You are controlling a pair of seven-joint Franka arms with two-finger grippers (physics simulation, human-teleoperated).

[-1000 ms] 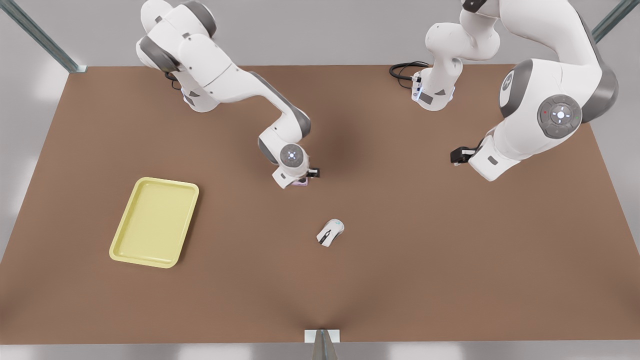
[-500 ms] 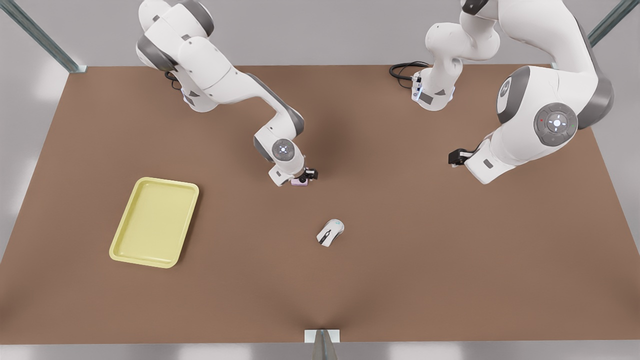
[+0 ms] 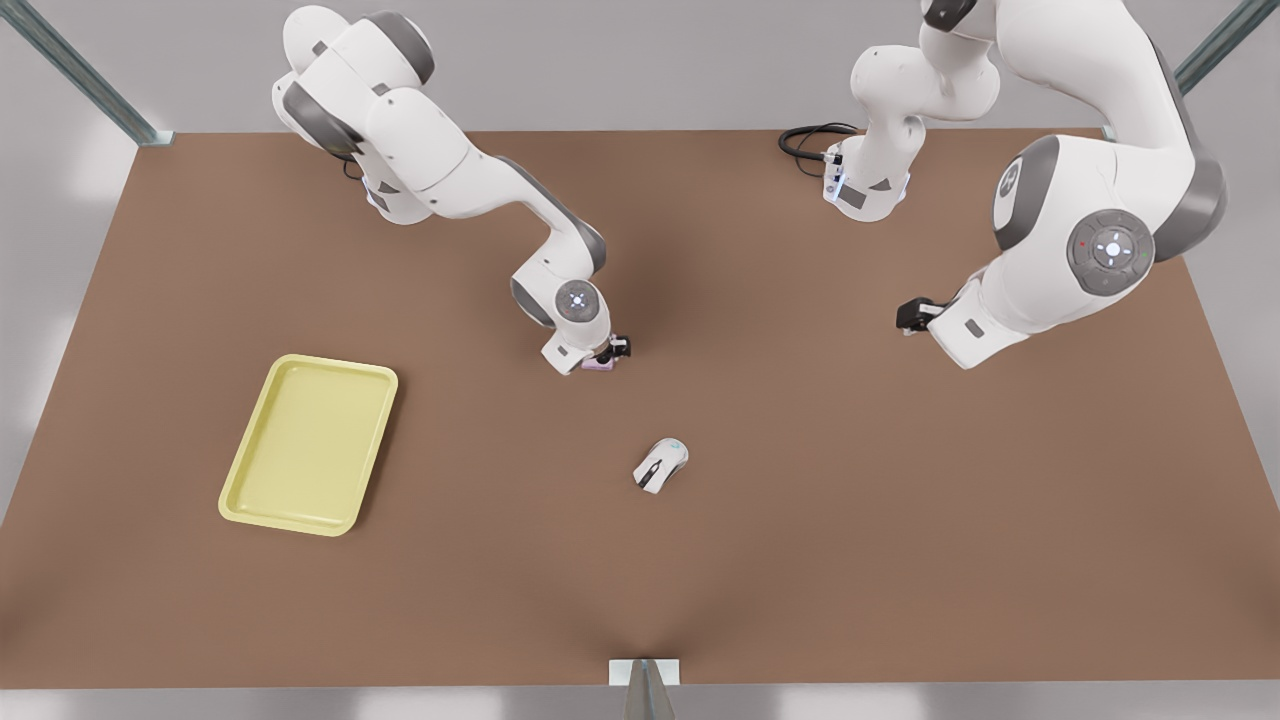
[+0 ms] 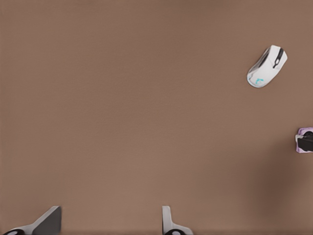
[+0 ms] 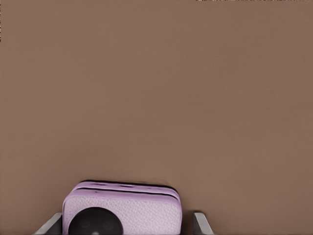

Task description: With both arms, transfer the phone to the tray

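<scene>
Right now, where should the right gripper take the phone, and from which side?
From straight above, pinch the phone's two opposite side edges: it seems to lie flat on the table, lens face up, and the right gripper's open fingers straddle it. The left gripper waits open, apart.

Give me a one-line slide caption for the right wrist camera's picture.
Right gripper straddles the pink phone on the brown table, fingers on either side.

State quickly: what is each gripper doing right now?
Left gripper: open, holding nothing.
Right gripper: open, fingers on either side of the phone, with a gap on one side, not yet clamped.
</scene>
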